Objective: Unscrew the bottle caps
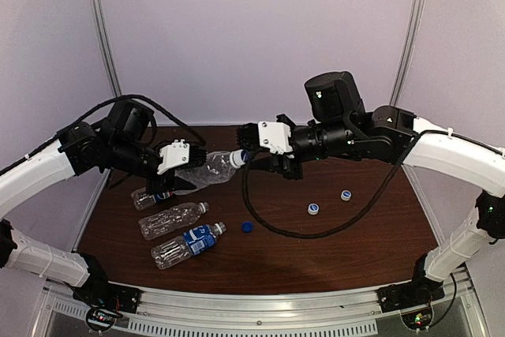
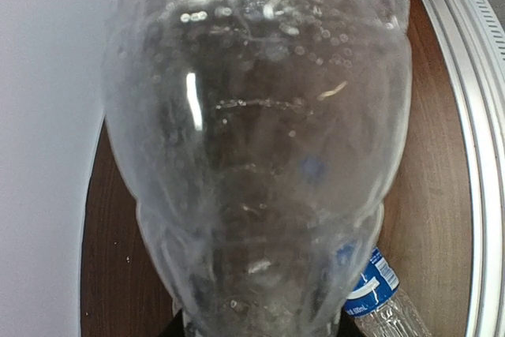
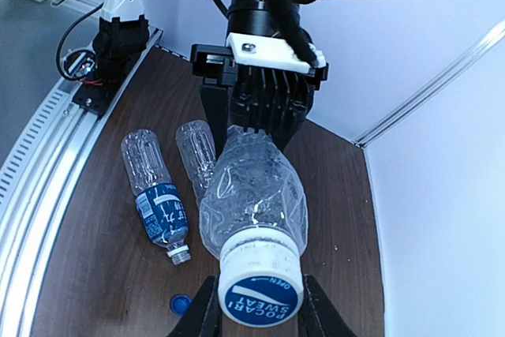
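Observation:
My left gripper (image 1: 180, 170) is shut on the base of a clear crinkled bottle (image 1: 207, 170) and holds it tilted above the table. The bottle fills the left wrist view (image 2: 260, 140). Its white cap (image 3: 262, 290), with a blue Pocari Sweat top, sits between my right gripper's (image 3: 260, 309) fingers (image 3: 207, 312), which press on both sides of it. Three more bottles lie at the left: one blue-labelled, one unlabelled (image 1: 172, 219), one blue-labelled (image 1: 188, 245) with an open neck. A loose dark blue cap (image 1: 247, 226) and two white caps (image 1: 313, 209), (image 1: 346, 194) lie on the table.
The brown table (image 1: 316, 250) is bounded by a metal rail (image 1: 260, 305) at the near edge and by pale walls on the other sides. A black cable (image 1: 268, 222) from the right arm hangs in a loop above the table.

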### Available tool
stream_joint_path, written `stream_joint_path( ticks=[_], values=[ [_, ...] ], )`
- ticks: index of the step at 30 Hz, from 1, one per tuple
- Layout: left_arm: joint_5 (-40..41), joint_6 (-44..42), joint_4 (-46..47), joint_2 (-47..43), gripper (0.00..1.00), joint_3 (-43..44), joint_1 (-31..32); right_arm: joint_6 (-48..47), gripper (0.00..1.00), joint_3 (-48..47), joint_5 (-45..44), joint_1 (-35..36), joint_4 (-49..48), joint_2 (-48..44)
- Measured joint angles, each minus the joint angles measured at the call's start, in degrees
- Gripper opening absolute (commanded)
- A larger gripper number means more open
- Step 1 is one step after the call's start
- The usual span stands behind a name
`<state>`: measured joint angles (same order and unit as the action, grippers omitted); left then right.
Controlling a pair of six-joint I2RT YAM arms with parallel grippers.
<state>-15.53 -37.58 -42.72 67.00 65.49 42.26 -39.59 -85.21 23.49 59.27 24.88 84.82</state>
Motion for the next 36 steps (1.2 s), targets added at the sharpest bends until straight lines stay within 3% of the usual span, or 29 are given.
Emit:
stream_joint_path(
  ticks=[6, 7, 8, 10, 11, 12, 20, 26, 30, 36],
  values=[
    [-0.2, -0.7, -0.9, 0.0, 0.3, 0.0, 0.0, -11.9, 0.0, 0.0, -1.8, 1.0, 0.8, 0.0],
    [-0.2, -0.8, -1.0, 0.0, 0.3, 0.0, 0.0, -12.6, 0.12, 0.1, -2.0, 1.1, 0.8, 0.0],
    [-0.2, -0.9, -1.0, 0.0, 0.29, 0.0, 0.0, -13.0, 0.32, 0.1, -2.1, 1.2, 0.7, 0.0],
    [-0.2, -1.0, -1.3, 0.0, 0.29, 0.0, 0.0, -12.8, 0.61, 0.4, -2.7, 1.5, 0.3, 0.0],
    [-0.3, -0.8, -1.6, 0.0, 0.29, 0.0, 0.0, -12.2, 0.87, 0.8, -3.0, 1.7, -0.4, 0.0],
    [-0.2, -0.6, -1.9, 0.0, 0.29, 0.0, 0.0, -11.1, 0.98, 1.0, -3.4, 1.8, -0.9, -0.1],
    [0.6, 0.9, -2.4, 0.0, 0.29, 0.0, -0.7, 5.3, 1.0, 2.1, -6.7, 1.9, -6.0, -1.0],
    [3.2, 1.7, -1.7, 0.0, 0.29, 0.0, -0.7, 34.9, 0.86, 2.0, -9.4, 1.5, -8.7, -2.1],
    [4.5, 1.9, -1.1, 0.0, 0.29, 0.0, -0.7, 55.1, 0.82, 3.0, -10.7, 0.2, -9.8, -2.1],
    [5.2, 2.0, -0.7, 0.0, 0.29, 0.0, -0.7, 69.5, 0.76, 4.2, -10.2, -0.3, -10.2, -1.3]
  ],
)
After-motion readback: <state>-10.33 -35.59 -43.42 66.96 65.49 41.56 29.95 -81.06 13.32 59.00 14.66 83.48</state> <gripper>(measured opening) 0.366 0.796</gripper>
